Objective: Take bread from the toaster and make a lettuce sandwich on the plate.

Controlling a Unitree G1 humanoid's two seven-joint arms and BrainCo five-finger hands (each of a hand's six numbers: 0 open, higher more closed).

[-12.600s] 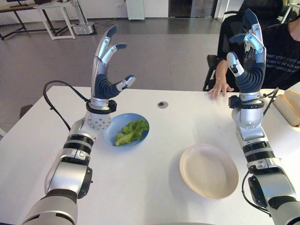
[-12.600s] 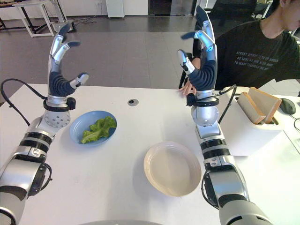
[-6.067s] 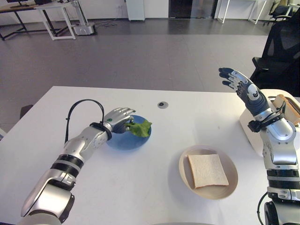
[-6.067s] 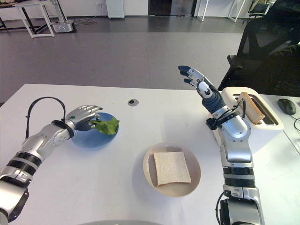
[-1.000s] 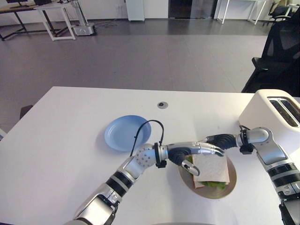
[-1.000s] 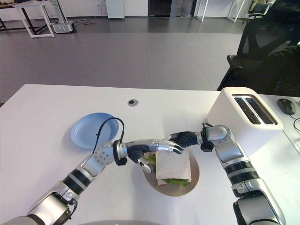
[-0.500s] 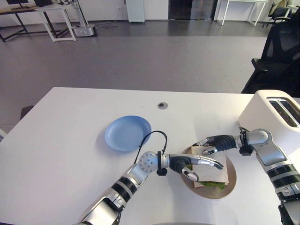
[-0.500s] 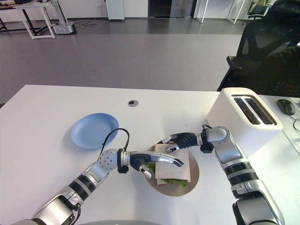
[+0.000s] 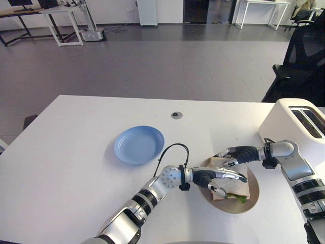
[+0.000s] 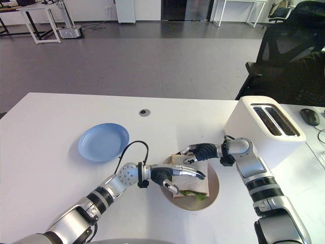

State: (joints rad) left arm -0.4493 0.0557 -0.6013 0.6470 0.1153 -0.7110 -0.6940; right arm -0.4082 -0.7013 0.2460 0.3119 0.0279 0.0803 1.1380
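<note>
Since the lettuce sandwich is soft and slides apart, I'd pinch its edges lightly; my left hand lies spread over the plate, while my right hand is at its far rim, grasp impossible to tell.

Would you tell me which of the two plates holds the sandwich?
The cream plate beside the toaster; the blue plate farther left has nothing on it.
</note>
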